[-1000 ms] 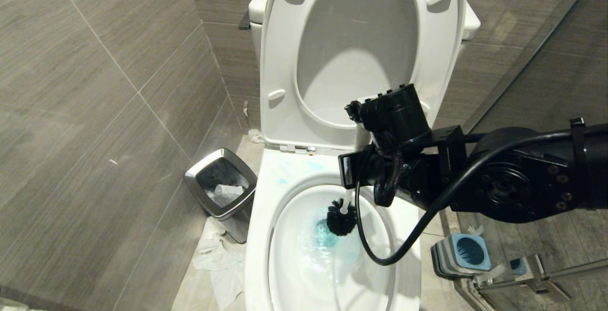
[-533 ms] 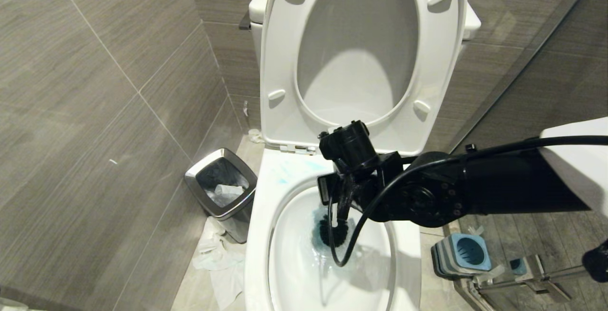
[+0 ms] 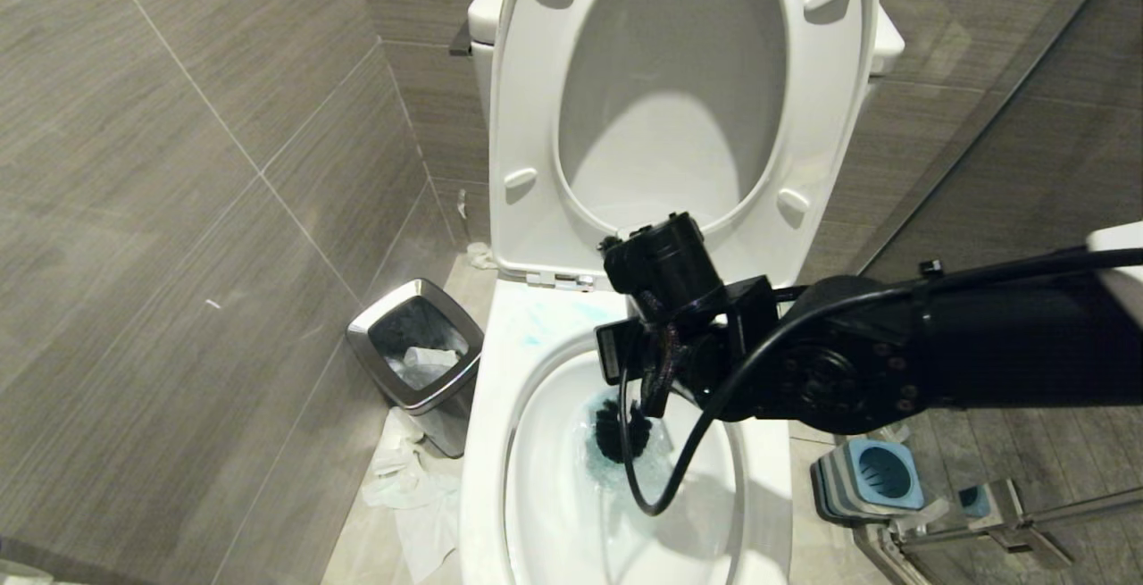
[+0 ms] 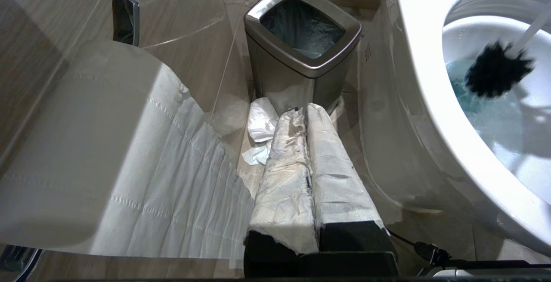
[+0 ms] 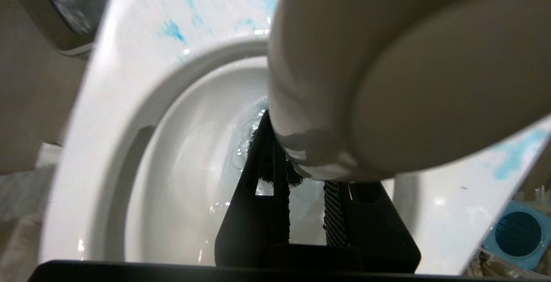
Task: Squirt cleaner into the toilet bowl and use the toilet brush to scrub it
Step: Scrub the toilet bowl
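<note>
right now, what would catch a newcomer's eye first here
The right gripper holds the toilet brush with its black head down in blue-tinted water in the toilet bowl. Left of the bowl stands a steel-rimmed trash bin with crumpled paper on the floor beside it.

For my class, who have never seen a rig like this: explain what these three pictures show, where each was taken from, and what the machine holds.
This is a two-armed robot cleaning a toilet. The head view looks down from its head: the black right arm reaches over the toilet bowl, seat and lid up. Its right tool is closed on the white handle of the toilet brush, whose black bristles sit in blue-tinted water. The right wrist view looks along that tool; the handle's rounded end fills its upper right. The left wrist view comes from the idle left tool, its paper-wrapped fingers shut, low beside the bowl near a steel trash bin, toilet paper roll and crumpled tissues. The empty brush holder stands on the floor to the bowl's right.
</note>
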Available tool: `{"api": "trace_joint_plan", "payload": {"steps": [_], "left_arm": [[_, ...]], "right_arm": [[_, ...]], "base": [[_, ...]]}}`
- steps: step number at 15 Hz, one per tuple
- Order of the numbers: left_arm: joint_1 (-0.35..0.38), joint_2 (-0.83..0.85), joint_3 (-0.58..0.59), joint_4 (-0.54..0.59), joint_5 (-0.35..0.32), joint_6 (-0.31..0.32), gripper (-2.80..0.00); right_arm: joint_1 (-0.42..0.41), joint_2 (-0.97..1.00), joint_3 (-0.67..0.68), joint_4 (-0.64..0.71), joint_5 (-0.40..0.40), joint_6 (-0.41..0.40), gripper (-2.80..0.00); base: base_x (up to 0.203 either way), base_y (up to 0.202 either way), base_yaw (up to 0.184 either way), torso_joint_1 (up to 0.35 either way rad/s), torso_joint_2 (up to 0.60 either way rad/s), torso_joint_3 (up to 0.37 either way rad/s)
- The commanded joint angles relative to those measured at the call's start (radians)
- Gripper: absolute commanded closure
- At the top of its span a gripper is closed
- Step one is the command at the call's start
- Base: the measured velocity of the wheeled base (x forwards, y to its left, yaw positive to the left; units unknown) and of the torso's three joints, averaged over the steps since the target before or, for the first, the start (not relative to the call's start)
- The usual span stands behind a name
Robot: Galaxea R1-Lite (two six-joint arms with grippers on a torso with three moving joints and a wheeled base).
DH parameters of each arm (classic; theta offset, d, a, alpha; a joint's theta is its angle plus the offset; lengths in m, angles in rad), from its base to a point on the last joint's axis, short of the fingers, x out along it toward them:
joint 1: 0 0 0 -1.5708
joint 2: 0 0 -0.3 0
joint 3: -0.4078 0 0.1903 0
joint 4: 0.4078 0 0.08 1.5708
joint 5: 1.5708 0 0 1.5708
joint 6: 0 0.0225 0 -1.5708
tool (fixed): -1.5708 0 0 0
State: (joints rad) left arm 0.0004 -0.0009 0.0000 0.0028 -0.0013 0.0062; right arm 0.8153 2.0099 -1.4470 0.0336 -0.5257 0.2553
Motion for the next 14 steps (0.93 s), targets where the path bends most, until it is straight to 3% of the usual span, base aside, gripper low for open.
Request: {"api": "trace_joint_plan", "payload": {"steps": [1, 5, 9, 12, 14], "left_arm": [[0.001, 0.001, 0.002, 0.000, 0.000, 0.000, 0.00], [0.000, 0.001, 0.002, 0.000, 0.000, 0.000, 0.00], [0.001, 0.001, 0.002, 0.000, 0.000, 0.000, 0.00], [0.000, 0.001, 0.002, 0.000, 0.000, 0.000, 0.00], [0.000, 0.001, 0.002, 0.000, 0.000, 0.000, 0.00]], "right_arm": [[0.017, -0.194, 0.026, 0.036, -0.004, 0.015, 0.00], [0.057, -0.357, 0.025, 0.159, -0.004, 0.053, 0.00], [0.118, -0.399, -0.108, 0.365, -0.004, 0.076, 0.00], [0.120, -0.378, -0.087, 0.376, -0.012, 0.078, 0.00], [0.116, -0.321, -0.059, 0.371, -0.099, 0.083, 0.00]], "base": [[0.000, 0.000, 0.000, 0.000, 0.00, 0.000], [0.000, 0.000, 0.000, 0.000, 0.00, 0.000], [0.000, 0.000, 0.000, 0.000, 0.00, 0.000], [0.000, 0.000, 0.000, 0.000, 0.00, 0.000], [0.000, 0.000, 0.000, 0.000, 0.00, 0.000]]}}
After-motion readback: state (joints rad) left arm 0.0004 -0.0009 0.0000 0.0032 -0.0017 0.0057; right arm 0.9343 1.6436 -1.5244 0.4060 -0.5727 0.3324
